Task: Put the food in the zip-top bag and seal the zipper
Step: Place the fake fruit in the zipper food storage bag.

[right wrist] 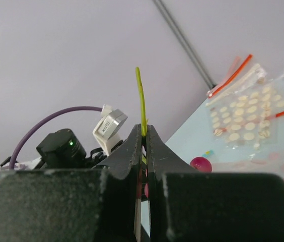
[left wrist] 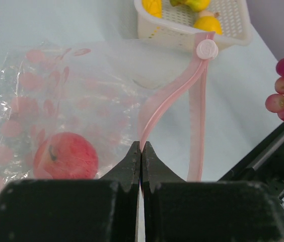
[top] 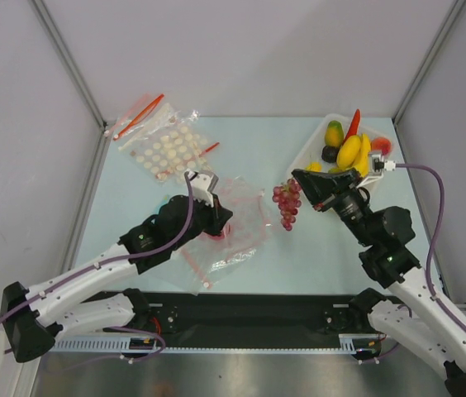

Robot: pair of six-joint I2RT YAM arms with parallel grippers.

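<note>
The zip-top bag [top: 237, 236] lies crinkled at mid-table, and a red apple [left wrist: 66, 155] sits inside it. My left gripper [left wrist: 141, 146] is shut on the bag's pink zipper [left wrist: 174, 91], pinching one strip near the mouth. The round slider [left wrist: 207, 49] is at the strip's far end. Seen from above, the left gripper [top: 219, 217] rests over the bag's left part. My right gripper [right wrist: 144, 130] is shut on the green stem [right wrist: 141, 98] of the dark red grapes [top: 287, 204]. They hang below the right gripper [top: 297, 176], just right of the bag.
A white basket [top: 316, 147] at the back right holds bananas [top: 350, 151], a red chili [top: 354, 122] and other toy fruit. A clear bag with white dots [top: 167, 147] and red strips lies at the back left. Grey walls close in on both sides.
</note>
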